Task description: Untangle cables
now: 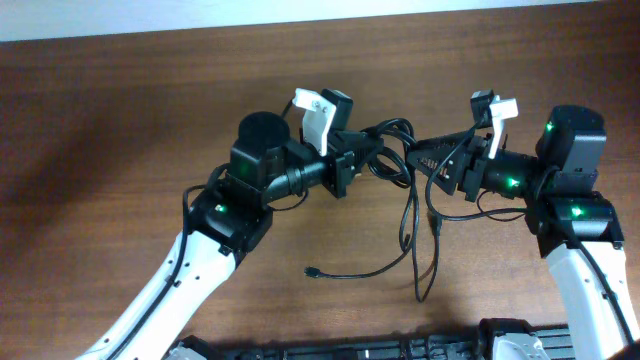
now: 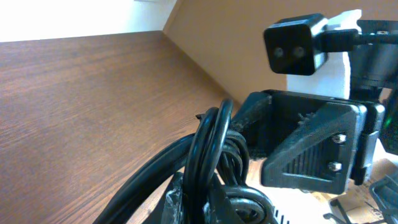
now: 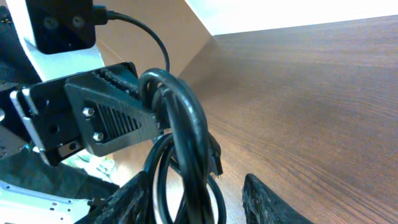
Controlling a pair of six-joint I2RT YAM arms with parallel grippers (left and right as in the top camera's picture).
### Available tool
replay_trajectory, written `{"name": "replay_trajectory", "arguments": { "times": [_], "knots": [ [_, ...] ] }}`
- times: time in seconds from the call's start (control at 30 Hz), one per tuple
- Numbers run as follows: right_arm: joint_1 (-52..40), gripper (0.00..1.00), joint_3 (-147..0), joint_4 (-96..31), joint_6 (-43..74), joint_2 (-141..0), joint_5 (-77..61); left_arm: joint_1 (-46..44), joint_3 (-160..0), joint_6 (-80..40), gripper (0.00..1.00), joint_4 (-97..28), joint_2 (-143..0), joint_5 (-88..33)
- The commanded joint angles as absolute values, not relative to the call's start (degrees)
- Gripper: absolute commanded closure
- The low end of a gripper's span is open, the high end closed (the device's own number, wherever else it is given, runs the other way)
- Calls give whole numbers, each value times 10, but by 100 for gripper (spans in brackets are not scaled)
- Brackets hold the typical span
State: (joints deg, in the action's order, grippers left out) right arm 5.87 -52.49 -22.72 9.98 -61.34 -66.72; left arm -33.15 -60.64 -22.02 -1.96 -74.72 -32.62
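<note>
There are 2 hands, left hand (image 1: pixel 350 162) and right hand (image 1: pixel 438 166), 1 tangle of cables (image 1: pixel 386 150) and 1 table (image 1: pixel 100 120).

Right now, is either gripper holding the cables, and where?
Only the left seems to. The left gripper clamps the cables at the bunched knot between the grippers; loose ends trail down to the table.

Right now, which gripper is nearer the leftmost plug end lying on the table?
Left. The left gripper is up-frame and slightly right of the plug end; the right gripper is farther off to the right.
</note>
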Motion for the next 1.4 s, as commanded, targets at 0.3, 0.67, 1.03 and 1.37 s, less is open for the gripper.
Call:
{"name": "replay_trajectory", "arguments": {
  "times": [0.3, 0.67, 1.03, 1.37],
  "knots": [
    [45, 96, -527, -232, 69, -611, -668, -341, -612, -326, 100, -112, -747, -97],
    [45, 52, -527, -240, 69, -611, -637, -329, -612, -353, 100, -179, -747, -45],
    [45, 40, -527, -272, 58, -612, -578, -329, -612, -136, 100, -84, -747, -292],
    [45, 96, -527, -275, 58, -612, -578, -342, -612, -154, 100, -56, -747, -302]
  ]
}}
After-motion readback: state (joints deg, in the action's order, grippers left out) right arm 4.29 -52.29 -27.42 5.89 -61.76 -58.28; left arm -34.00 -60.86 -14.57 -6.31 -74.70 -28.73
